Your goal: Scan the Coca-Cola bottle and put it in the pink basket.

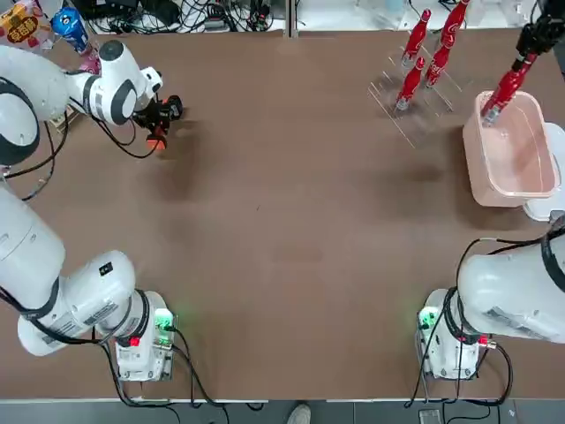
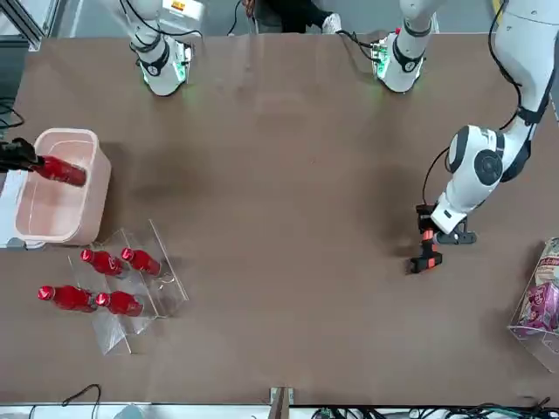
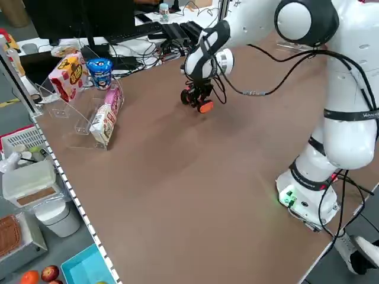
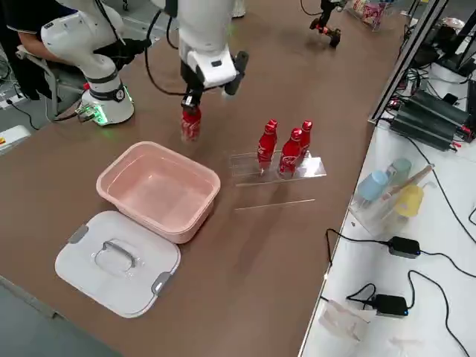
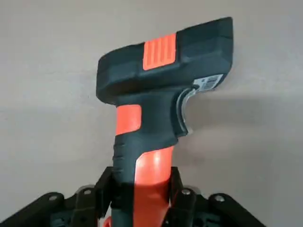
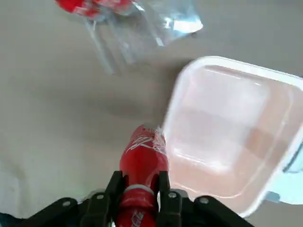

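over the brown tabletop [image 1: 282,221] our right pincer [image 6: 138,189], clamped on the coca-cola bottle [image 1: 505,90], hovers at the pink basket [image 1: 477,168] rim; release remains.

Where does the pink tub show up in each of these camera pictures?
Top: pink basket at right edge.
Front: at left edge.
Left side: not in it.
Right side: left of centre.
Left wrist: not in it.
Right wrist: at right.
Shared landmark: the clear rack of red bottles beside it.
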